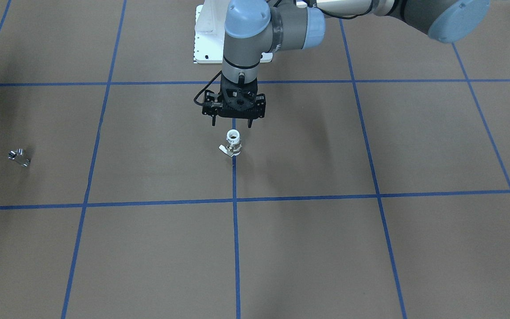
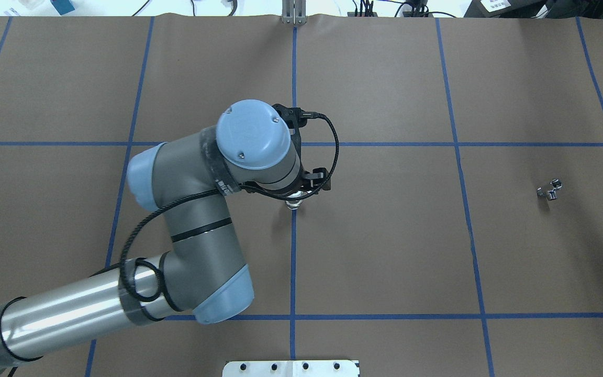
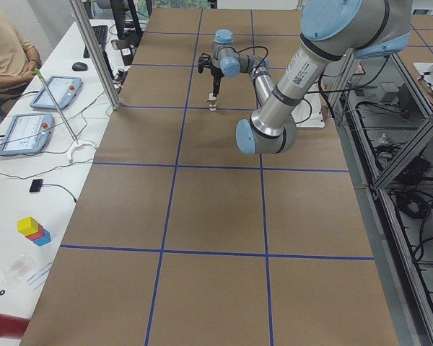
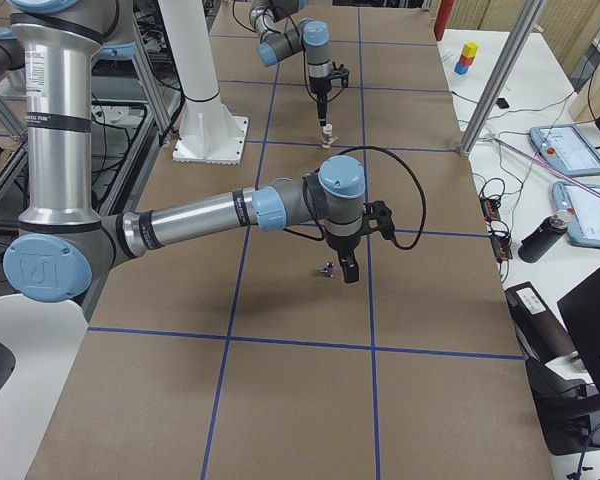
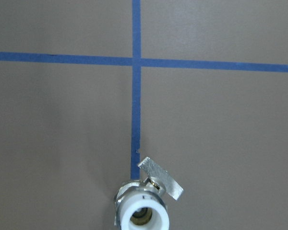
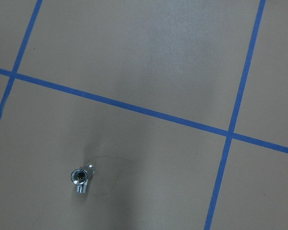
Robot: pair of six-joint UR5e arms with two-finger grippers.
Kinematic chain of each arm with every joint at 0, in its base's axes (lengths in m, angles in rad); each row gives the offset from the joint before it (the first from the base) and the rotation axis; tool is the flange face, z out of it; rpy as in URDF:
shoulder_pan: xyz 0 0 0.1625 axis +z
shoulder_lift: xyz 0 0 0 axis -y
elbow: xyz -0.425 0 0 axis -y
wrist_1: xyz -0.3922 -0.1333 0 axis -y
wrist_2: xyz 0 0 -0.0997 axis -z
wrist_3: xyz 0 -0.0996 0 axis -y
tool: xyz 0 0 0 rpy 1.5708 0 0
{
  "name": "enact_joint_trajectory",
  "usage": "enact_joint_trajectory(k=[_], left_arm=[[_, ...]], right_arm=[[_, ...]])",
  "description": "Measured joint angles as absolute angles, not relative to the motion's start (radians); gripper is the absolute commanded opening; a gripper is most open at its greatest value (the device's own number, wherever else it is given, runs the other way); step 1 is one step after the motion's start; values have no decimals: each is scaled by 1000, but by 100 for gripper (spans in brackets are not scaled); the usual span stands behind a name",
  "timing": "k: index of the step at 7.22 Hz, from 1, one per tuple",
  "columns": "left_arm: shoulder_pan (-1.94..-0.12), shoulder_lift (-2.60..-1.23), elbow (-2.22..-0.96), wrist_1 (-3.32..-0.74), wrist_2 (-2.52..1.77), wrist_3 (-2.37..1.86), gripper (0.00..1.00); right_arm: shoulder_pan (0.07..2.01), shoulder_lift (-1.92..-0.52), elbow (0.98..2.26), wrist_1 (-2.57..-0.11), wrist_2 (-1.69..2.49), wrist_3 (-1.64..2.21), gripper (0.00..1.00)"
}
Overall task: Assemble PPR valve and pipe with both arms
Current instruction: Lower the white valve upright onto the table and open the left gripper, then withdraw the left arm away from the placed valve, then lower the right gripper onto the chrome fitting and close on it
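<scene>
Left gripper point(image 1: 231, 124) spread wide, empty, hanging over valve | valve point(image 1: 233, 142): one, upright on blue tape line of brown table point(image 1: 326, 243), white plastic ring ends, silvery metal middle, flat lever | pipe point(image 1: 19, 157): one, stubby shiny metal, well apart | right gripper point(image 4: 349, 270) near pipe, opening cannot be told

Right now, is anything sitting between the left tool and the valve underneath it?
Nothing visible does. The left tool hangs open just above the upright PPR valve, with only empty air between them.
</scene>
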State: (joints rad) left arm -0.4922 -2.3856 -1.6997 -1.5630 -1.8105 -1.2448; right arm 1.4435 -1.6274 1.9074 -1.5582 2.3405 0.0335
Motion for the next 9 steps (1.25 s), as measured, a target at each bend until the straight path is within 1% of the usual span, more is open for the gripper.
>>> enact_joint_trajectory(k=[2, 3, 4, 5, 6, 8, 9], left_arm=[[-560, -2249, -2003, -1354, -1861, -1080, 99], [-621, -2161, -2132, -1268, -1879, -961, 99], [-722, -2054, -2225, -1209, -1922, -798, 99], [-861, -1947, -2269, -1180, -2005, -582, 99], [-1007, -1852, -2276, -1169, -2085, -350, 99], [-1287, -1690, -2218, -1170, -2200, 89, 100], [-1380, -1617, -2190, -1181, -2228, 218, 100]], right_arm=[[1440, -1627, 1938, -1557, 2354, 92, 100], [1427, -1628, 1965, -1557, 2357, 143, 100], [1401, -1630, 1988, -1550, 2358, 205, 100], [1359, -1634, 2002, -1516, 2355, 287, 100], [1302, -1647, 2007, -1447, 2338, 389, 100], [1165, -1674, 1999, -1309, 2243, 571, 100], [1122, -1678, 1972, -1272, 2205, 601, 100]])
